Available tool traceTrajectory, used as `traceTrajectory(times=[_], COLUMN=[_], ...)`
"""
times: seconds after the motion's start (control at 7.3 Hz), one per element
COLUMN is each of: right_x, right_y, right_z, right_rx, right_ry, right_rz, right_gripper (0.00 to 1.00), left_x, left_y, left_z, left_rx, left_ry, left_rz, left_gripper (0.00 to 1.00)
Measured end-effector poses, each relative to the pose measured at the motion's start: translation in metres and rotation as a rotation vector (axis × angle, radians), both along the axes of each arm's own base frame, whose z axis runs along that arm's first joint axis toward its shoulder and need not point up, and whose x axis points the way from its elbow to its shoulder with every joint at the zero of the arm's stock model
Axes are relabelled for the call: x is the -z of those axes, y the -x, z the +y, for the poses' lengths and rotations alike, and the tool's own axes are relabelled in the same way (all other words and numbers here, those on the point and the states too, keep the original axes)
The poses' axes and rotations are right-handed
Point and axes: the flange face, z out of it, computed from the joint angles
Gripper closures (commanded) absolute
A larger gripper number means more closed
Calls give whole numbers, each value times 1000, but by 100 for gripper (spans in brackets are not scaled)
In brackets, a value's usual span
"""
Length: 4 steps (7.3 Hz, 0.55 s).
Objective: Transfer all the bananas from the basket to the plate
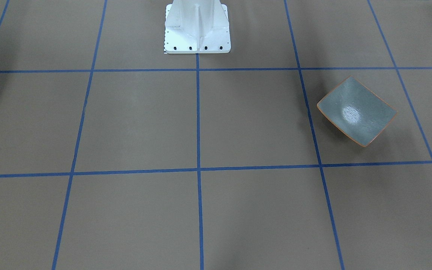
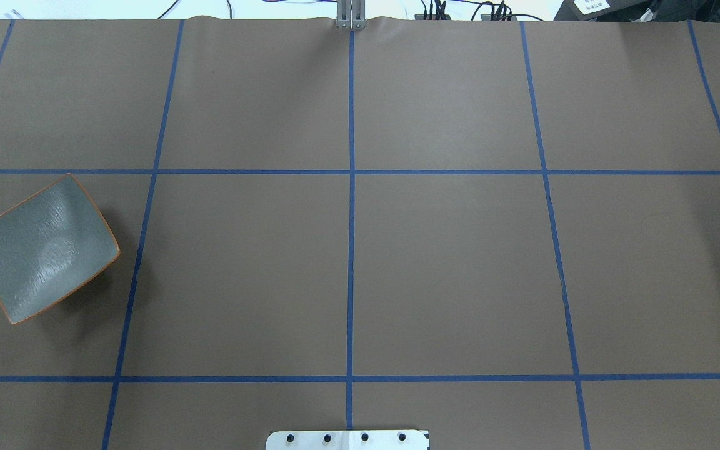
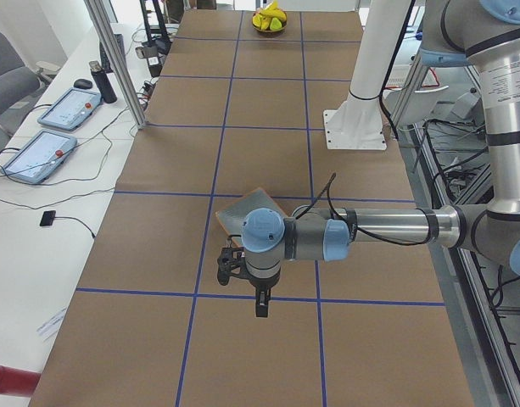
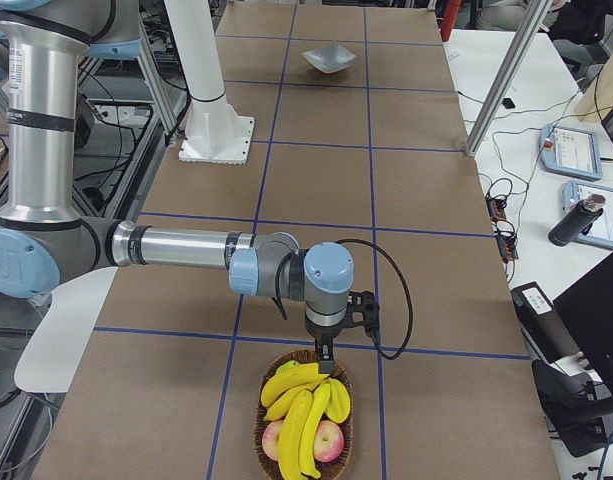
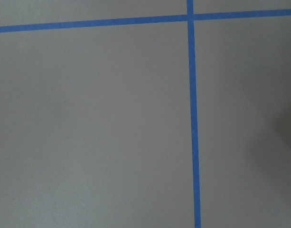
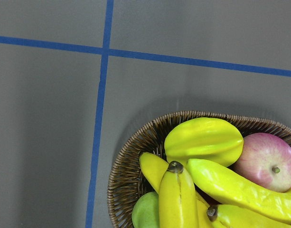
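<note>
Several yellow bananas (image 6: 178, 194) lie in a woven basket (image 6: 128, 156) at the table's end on my right. The right gripper (image 4: 327, 362) hangs just above the basket's near rim (image 4: 257, 430), over the bananas (image 4: 306, 410); I cannot tell if it is open or shut. The grey-green plate (image 2: 41, 247) with the orange rim sits bare on my left side, also seen as plate (image 1: 356, 111). My left gripper (image 3: 261, 309) points down beside the plate (image 3: 241, 214), above the table; whether it is open or shut cannot be told. Neither wrist view shows fingers.
The basket also holds a yellow starfruit (image 6: 202, 137), a reddish apple (image 6: 266, 159) and a green fruit (image 6: 146, 213). The white robot base (image 1: 197, 30) stands at the table's middle edge. Blue tape lines grid the brown table. A metal post (image 3: 115, 59) rises along the far side.
</note>
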Motion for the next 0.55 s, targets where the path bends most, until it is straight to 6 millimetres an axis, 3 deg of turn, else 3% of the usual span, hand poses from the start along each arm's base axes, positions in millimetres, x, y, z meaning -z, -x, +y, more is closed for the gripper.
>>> traceTrajectory(times=[0.55], right_x=[4], right_y=[-1], right_z=[1], right_rx=[5], right_ry=[-17], right_rz=[4], right_gripper=[0], left_x=[7], left_y=[1], left_z=[0], left_rx=[1], left_ry=[-14], left_rz=[-2], left_gripper=[0])
